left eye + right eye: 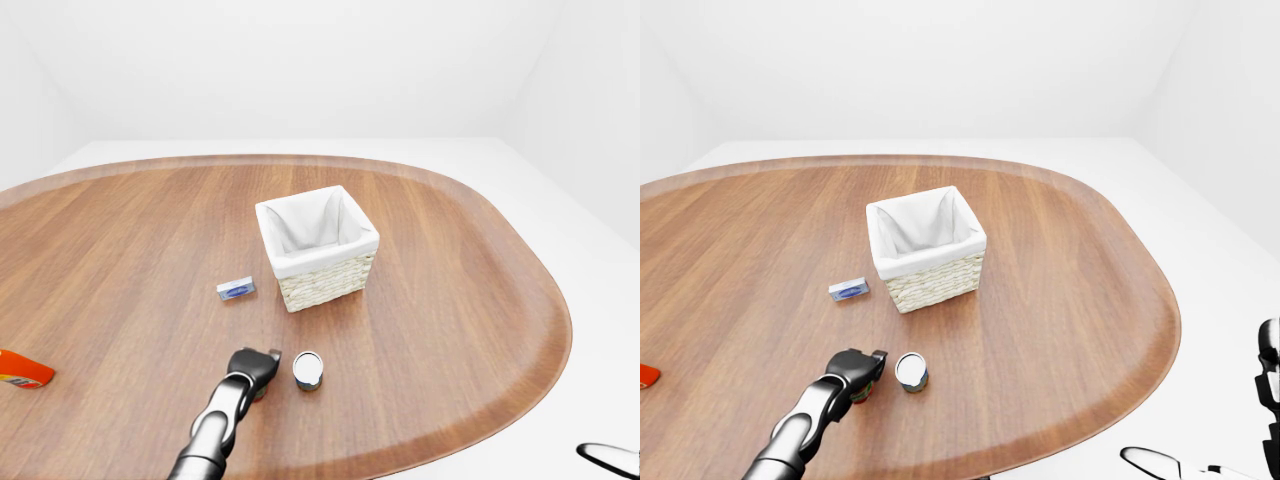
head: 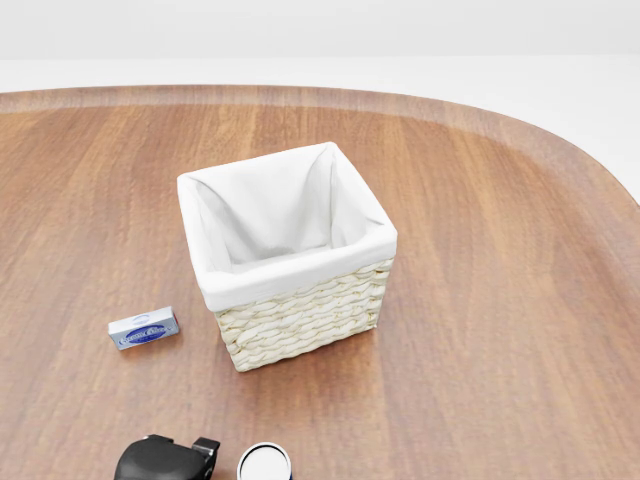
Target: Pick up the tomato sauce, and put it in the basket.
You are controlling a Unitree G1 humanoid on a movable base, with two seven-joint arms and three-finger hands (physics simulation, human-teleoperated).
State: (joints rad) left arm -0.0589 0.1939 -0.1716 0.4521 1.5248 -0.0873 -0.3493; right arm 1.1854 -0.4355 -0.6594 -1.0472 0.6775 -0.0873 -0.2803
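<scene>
Left hand (image 1: 255, 368) just beside can (image 1: 307, 370), near table (image 1: 480, 330) edge.

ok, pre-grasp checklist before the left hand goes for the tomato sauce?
1. Left hand near a can: ok, it sits just left of the upright can.
2. That can is the tomato sauce: cannot tell, label unreadable; a second item peeks from under the hand.
3. Fingers closed on anything: cannot tell.
4. Basket upright, liner open: ok.
5. Path from can to basket: ok, bare table between; blue box lies off to the left.
6. Right hand out of the way: ok, beyond the table edge.
</scene>
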